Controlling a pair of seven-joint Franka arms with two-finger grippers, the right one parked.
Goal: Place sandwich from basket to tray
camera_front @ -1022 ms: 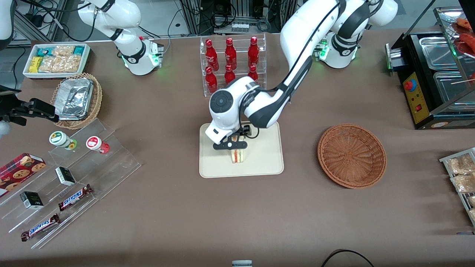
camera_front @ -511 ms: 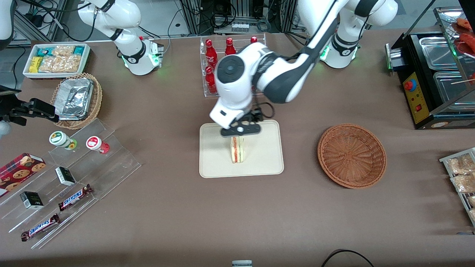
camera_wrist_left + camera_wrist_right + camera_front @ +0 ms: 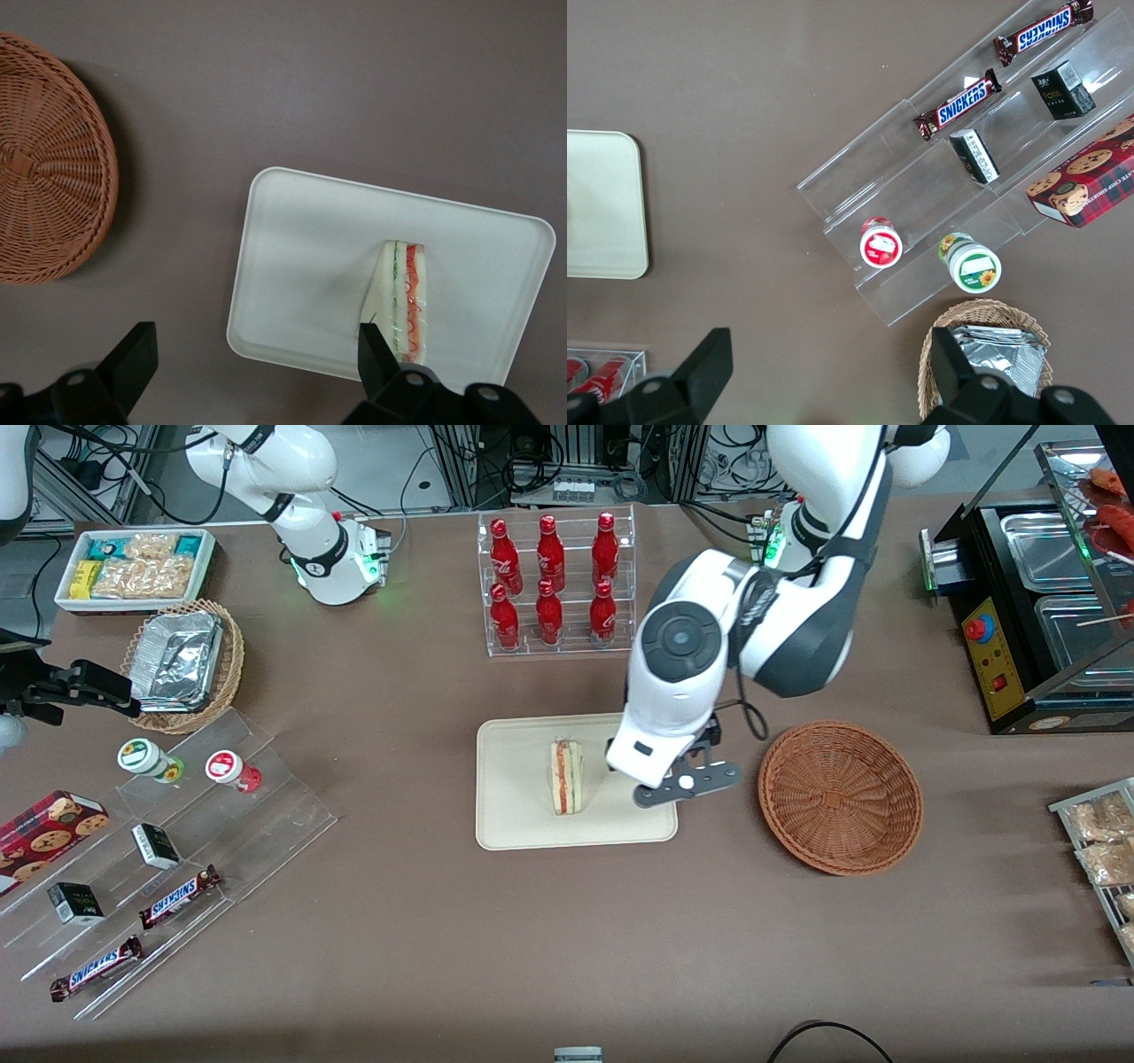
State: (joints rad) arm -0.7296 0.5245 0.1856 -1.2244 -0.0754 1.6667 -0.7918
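The sandwich stands on its edge on the cream tray, with its red and green filling showing. My left gripper hovers above the tray's edge that faces the reddish-brown basket, apart from the sandwich. In the left wrist view the gripper is open, its black fingers spread wide with nothing between them. That view also shows the sandwich on the tray, and the basket with nothing in it.
A clear rack of red bottles stands farther from the front camera than the tray. A tan wicker basket with foil containers, a white snack box and an acrylic snack shelf lie toward the parked arm's end. A black appliance sits at the working arm's end.
The gripper has let go of the sandwich, risen and swung toward the basket. The sandwich stays standing on the tray.
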